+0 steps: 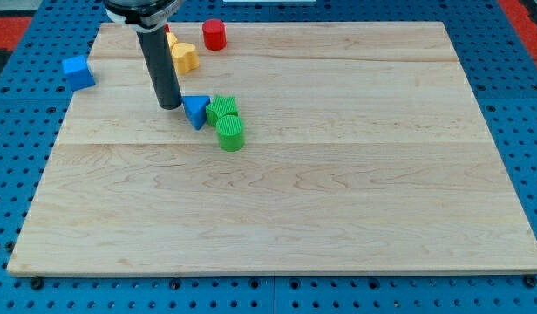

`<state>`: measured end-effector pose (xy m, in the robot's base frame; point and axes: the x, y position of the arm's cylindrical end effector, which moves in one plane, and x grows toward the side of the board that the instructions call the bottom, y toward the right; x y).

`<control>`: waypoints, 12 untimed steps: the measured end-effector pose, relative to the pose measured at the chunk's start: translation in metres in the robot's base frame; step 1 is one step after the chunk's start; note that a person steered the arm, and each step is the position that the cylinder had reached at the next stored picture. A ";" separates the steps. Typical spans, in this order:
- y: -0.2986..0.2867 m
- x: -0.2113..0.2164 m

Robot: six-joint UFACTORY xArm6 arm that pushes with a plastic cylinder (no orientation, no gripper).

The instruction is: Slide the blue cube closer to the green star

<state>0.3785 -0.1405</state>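
The blue cube (78, 71) sits at the board's left edge, near the view's top left. The green star (222, 108) lies left of the board's centre, touching a blue triangle (195, 111) on its left and a green cylinder (231, 133) just below it. My tip (170, 106) rests on the board just left of the blue triangle, very close to it. The tip is well to the right of the blue cube and a little lower in the view.
A yellow block (185, 57) lies above the tip's right, with another yellow block (173, 39) partly hidden behind the rod. A red cylinder (214, 34) stands near the board's top edge. The wooden board (338, 192) lies on a blue pegboard.
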 end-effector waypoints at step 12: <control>-0.164 -0.015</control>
<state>0.3636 -0.3048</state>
